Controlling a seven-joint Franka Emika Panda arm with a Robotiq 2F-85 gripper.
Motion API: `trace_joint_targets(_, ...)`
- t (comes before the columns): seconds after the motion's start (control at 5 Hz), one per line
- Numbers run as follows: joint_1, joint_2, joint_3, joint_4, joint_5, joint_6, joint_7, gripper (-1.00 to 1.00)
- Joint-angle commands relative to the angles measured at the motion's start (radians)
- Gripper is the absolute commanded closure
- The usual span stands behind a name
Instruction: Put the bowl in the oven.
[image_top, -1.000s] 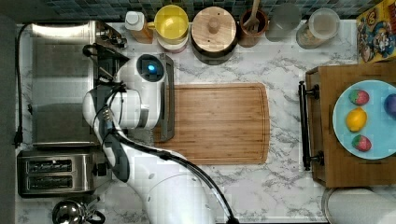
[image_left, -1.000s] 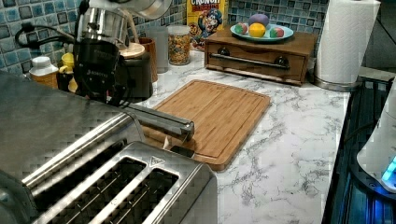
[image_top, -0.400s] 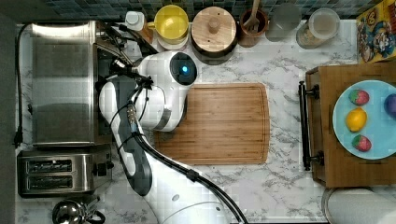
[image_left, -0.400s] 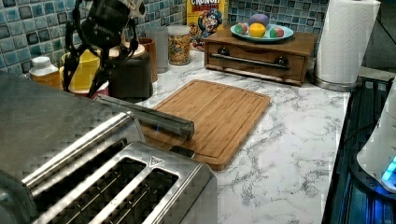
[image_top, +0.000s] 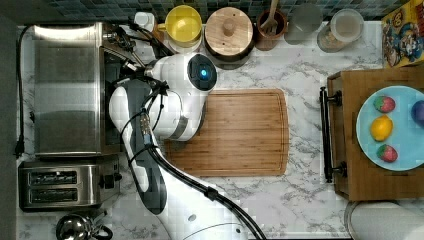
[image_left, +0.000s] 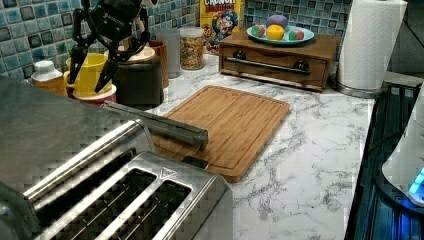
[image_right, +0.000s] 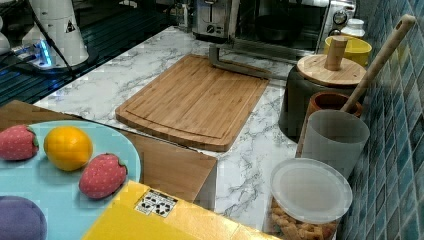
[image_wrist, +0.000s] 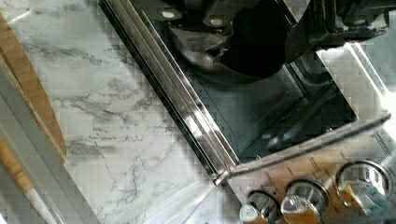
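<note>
White marble-veined counter (image_left: 310, 150) is running under everything we are looking at, smooth and glossy. Nearest in the left view, the brushed-steel two-slot toaster (image_left: 125, 205) is sitting just beside the boxy stainless oven (image_left: 45, 130). The oven's glass door is lying open and flat, and its bar handle (image_left: 160, 127) is reaching over the near edge of the rectangular bamboo cutting board (image_left: 225, 120), whose grooved surface is lying bare.

In the right view we are seeing the bowl (image_right: 276, 27), round and plain black, resting inside the oven's dark cavity, behind the lowered door.

Farther back in the left view, the gripper (image_left: 92, 67) is hanging above the counter with its two black fingers spread wide and nothing between them. It is standing in front of the yellow mug (image_top: 183, 22), apart from the oven opening. Beside that mug, a round wooden lid (image_top: 227, 31) with a knob is capping a dark pot, and blue mosaic tiles (image_left: 30, 30) are closing the scene behind.
</note>
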Motion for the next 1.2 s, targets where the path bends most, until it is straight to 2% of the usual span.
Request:
trace_joint_targets(0.2, -0.025, -0.012, 0.047, 0.009, -0.008, 0.001, -0.02, 0.0)
trace_joint_targets(0.4, -0.004, -0.015, 0.023, 0.01, 0.003, -0.003, -0.026, 0.0)
trace_joint_targets(1.2, -0.005, -0.015, 0.024, 0.01, 0.003, -0.004, -0.025, 0.0)
